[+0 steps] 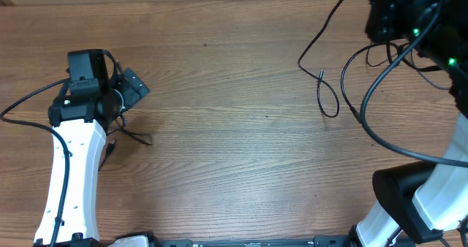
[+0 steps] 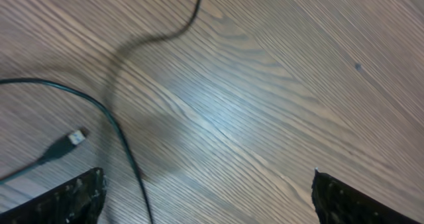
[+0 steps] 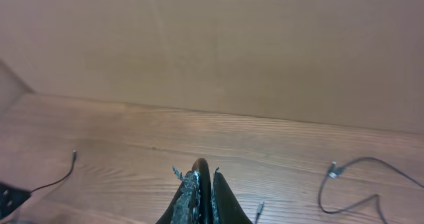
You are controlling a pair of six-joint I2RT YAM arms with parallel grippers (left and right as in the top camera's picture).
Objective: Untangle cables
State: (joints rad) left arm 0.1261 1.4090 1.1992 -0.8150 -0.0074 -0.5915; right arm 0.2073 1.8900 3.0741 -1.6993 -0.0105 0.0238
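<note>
We judge separation done: one cable (image 2: 112, 123) lies beneath the spread, empty left pincer (image 2: 207, 177); another cable (image 1: 300, 63) lies upper right, near the right pincer (image 3: 204, 184), pressed together.

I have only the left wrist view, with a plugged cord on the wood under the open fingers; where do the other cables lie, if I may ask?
Observer: Overhead, a second cable makes a narrow loop on the right half of the table, far from the left gripper.
Operator: Thank you. What about the right gripper?
Observer: The right gripper is shut, at the far right corner, and that cable runs up toward it.
Operator: Are any loose plugs over there?
Observer: Its wrist view shows a plug end lying on the wood, clear of the fingers.
</note>
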